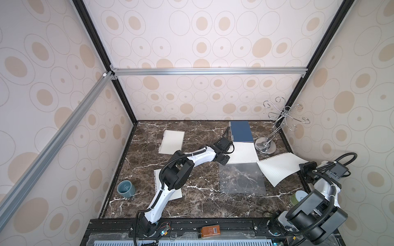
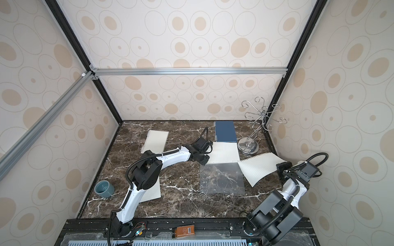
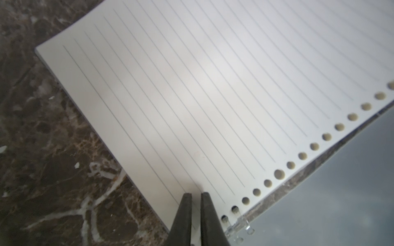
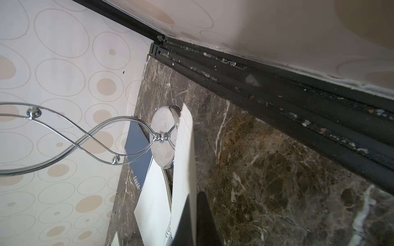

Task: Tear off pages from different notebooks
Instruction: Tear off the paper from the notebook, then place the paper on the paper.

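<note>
The right gripper's fingers are clenched on the right edge of a lifted page, which runs edge-on between them in the right wrist view; the sheet hangs curled above the marble tabletop, punched edge turned toward the back, one corner meeting the end of the open notebook's binding; whether it is attached there I cannot tell. The left gripper's fingers are drawn almost together, a thin slit between them, tips down on the lined top sheet of the open notebook, near the corner by its row of holes; they grasp nothing I can make out.

Nearest, a small orange-brown box lies on the front rail. Further in, a teal cup sits by the left wall; near it a loose page lies flat, mostly under the left arm, holes along its left edge. At mid table the clear cover lies folded toward the front, marble showing through it; behind it is the open notebook's white block, with the round base of a chrome hook stand just to its right. At the back the blue notebook lies closed, edge to edge with the open one; the small notebook lies flat at the far left, well apart.
</note>
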### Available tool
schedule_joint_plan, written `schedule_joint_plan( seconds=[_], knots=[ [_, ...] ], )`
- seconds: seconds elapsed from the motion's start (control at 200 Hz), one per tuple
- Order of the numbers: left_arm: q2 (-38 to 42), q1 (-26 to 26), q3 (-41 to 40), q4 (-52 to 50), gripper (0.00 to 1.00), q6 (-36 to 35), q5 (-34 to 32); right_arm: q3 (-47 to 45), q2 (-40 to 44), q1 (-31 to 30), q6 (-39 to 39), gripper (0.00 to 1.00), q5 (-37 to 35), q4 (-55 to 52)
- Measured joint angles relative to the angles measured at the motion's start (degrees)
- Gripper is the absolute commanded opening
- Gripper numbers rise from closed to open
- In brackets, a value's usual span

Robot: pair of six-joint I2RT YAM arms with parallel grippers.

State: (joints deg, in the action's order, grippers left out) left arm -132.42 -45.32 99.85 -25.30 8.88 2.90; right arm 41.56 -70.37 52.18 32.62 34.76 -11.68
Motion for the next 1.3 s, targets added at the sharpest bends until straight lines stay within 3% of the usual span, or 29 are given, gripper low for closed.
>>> schedule_joint_plan(
  seconds=[0.31,0.52,0.675,0.85,1.121,1.301],
  knots=[
    [0.8,0.3,-2.0,2.2,0.10,0.0,0.6,2.6,0.0,5.7,-0.6,0.00,0.4,-0.4],
    [0.9,0.8,-0.7,0.9,0.10,0.0,0.8,3.4,0.0,3.2,-0.3,0.00,3.4,3.1],
    [0.5,1.1,2.6,-2.5,0.10,0.3,1.5,3.4,3.2,-3.6,-0.1,0.00,7.0,5.2],
    [-1.4,2.4,12.0,-14.2,0.14,2.5,1.5,6.5,9.7,-13.4,-1.7,0.00,8.6,3.5],
    [-1.3,4.9,45.9,-27.0,0.20,5.1,-3.1,10.1,17.0,-34.0,-6.5,0.00,9.1,-1.0],
    [11.0,9.6,42.5,-27.9,0.20,6.5,-8.3,10.1,18.0,-49.1,-9.2,0.00,7.6,-4.6]
  ],
)
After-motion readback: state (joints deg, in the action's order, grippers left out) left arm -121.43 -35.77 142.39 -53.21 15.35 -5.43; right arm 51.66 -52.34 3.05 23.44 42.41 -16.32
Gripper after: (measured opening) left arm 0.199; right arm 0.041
